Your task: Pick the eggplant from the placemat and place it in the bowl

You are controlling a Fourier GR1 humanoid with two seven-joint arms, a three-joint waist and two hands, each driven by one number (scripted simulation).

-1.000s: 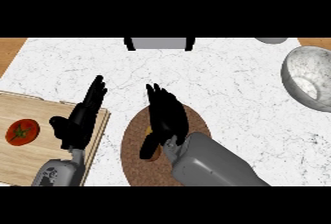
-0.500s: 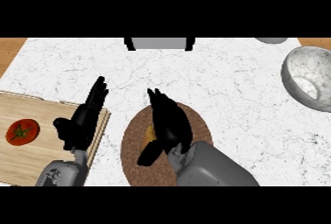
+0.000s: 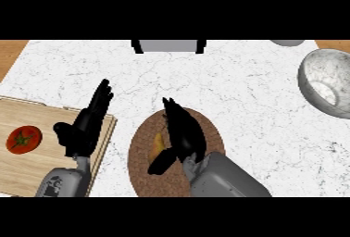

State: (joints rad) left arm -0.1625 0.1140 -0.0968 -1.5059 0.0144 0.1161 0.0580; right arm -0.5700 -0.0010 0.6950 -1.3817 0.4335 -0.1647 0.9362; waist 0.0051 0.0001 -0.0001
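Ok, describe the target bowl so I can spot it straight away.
On the white marble counter, look to the right edge of the view. The grey marble-patterned bowl sits there, partly cut off. Unlike the flat round brown placemat, it is deep and hollow.

A white marble-patterned tabletop [image 3: 239, 92] with faint grey veins fills the view under even, soft light, with brown wood strips [image 3: 10, 55] showing past its far left and far right corners, a grey rectangular block [image 3: 167, 46] with black ends at its far edge, and a pale wooden cutting board [image 3: 27, 115] lying at its left.
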